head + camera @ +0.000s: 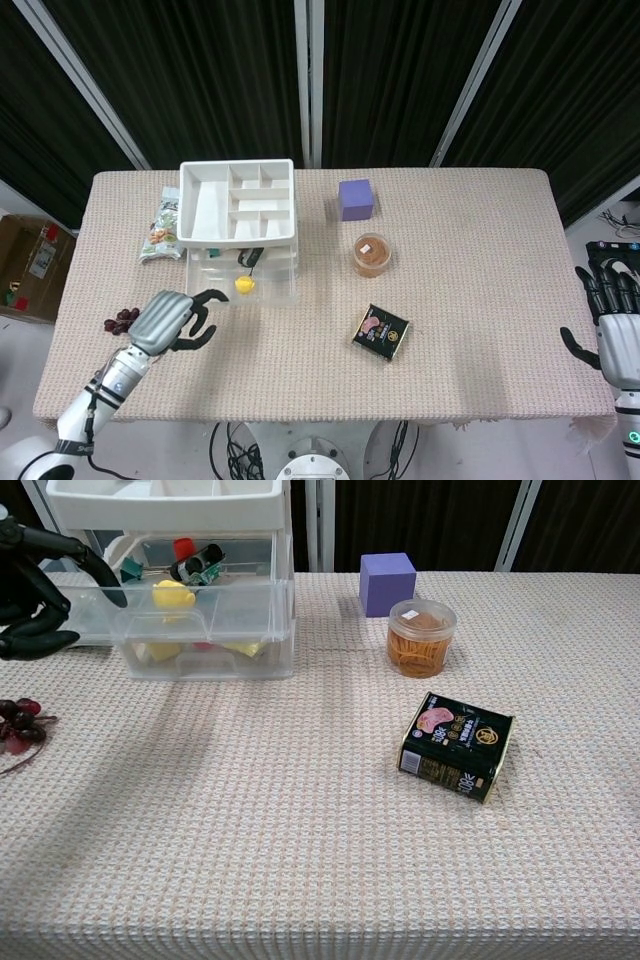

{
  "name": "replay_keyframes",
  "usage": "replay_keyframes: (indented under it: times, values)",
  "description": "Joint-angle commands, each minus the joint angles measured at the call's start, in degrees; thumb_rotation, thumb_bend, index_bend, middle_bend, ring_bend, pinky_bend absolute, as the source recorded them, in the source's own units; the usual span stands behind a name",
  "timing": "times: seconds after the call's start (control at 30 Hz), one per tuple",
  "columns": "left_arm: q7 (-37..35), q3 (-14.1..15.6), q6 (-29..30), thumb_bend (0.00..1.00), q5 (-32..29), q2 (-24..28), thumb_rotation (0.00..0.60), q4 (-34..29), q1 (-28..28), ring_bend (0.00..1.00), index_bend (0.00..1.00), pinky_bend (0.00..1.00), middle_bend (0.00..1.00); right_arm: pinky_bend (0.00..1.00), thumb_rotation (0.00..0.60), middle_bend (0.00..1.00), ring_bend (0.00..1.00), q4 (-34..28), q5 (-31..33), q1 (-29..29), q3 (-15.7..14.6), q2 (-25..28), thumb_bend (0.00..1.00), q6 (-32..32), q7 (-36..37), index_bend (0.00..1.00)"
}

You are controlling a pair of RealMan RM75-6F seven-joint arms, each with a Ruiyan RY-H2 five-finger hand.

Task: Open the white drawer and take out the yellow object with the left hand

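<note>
Pulling the top drawer out of the cabinet; left hand hooked on its front edge, fingers curled. Next: let go once open enough, without dragging the cabinet

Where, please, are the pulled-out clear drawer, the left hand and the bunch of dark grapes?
clear drawer (205, 615), chest view, on its transparent front wall.
left hand (172, 322), head view, on the silver back of the hand.
dark grapes (17, 727), chest view, on the berry cluster.
</note>
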Motion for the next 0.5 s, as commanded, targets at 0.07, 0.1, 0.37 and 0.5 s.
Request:
replay_keyframes:
  times: [0.07, 0.1, 0.37, 0.5]
  values:
    - [-0.1, 0.4, 1.5, 0.41, 2.4, 1.5, 0.600, -0.1, 0.2, 0.91, 0.23, 1.00, 0.79, 0.00, 0.600, 0.00, 0.00, -0.3, -0.3, -0.3, -0.1, 0.4, 0.20, 0.5, 0.1, 0.00]
    - [0.3, 0.5, 1.8, 0.41, 2.8, 2.2, 0.600, -0.2, 0.3, 0.90, 0.23, 1.00, 0.79, 0.00, 0.600, 0.00, 0.00, -0.4, -0.4, -0.4, -0.1, 0.5, 0.20, 0.7, 0.1, 0.00]
    - [4.7, -2.3, 4.0, 0.37, 4.9, 8.5, 0.600, -0.9, -1.2, 0.90, 0.27, 1.00, 0.78, 0.00, 0.600, 0.00, 0.00, -1.9, -1.1, -1.2, -0.2, 1.9, 0.20, 2.1, -0.5, 0.00]
    - [10.3, -5.4, 3.5, 0.25, 7.3, 7.8, 0.600, 4.3, -5.0, 0.90, 0.35, 1.00, 0.78, 0.00, 0.600, 0.00, 0.00, -3.0, -2.2, -1.3, -0.3, 2.4, 0.20, 2.6, -1.3, 0.00]
